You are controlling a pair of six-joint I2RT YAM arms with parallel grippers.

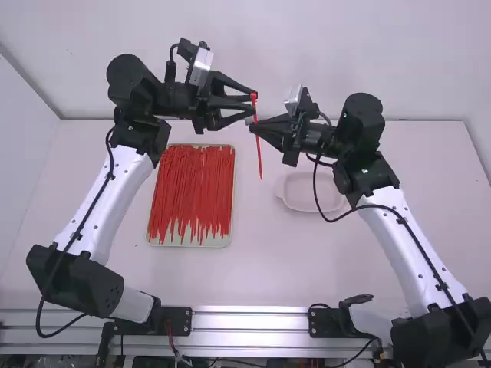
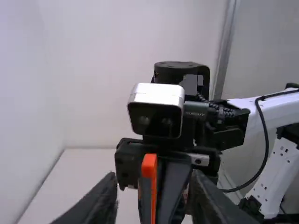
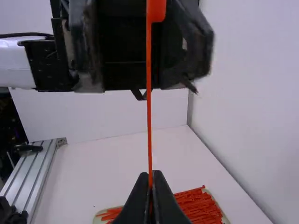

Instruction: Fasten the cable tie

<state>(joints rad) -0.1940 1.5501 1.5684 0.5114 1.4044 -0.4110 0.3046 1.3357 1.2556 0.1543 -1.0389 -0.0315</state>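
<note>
On the counter (image 1: 261,268) a tray (image 1: 190,243) of red ties (image 1: 192,192) and a white dish (image 1: 307,195) are seen. Farther back, in the air, a cable tie (image 1: 259,157) is held upright, gripped by the closed jaws of the right gripper (image 1: 257,130); its head is flanked by the parted jaws of the left gripper (image 1: 251,105).

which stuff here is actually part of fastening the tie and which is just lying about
In the job:
single red plastic cable tie, hanging upright
right gripper, pinching its strap
left gripper, open around its head

Lying about:
flat tan tray of spare red ties
shallow white plastic dish
</note>
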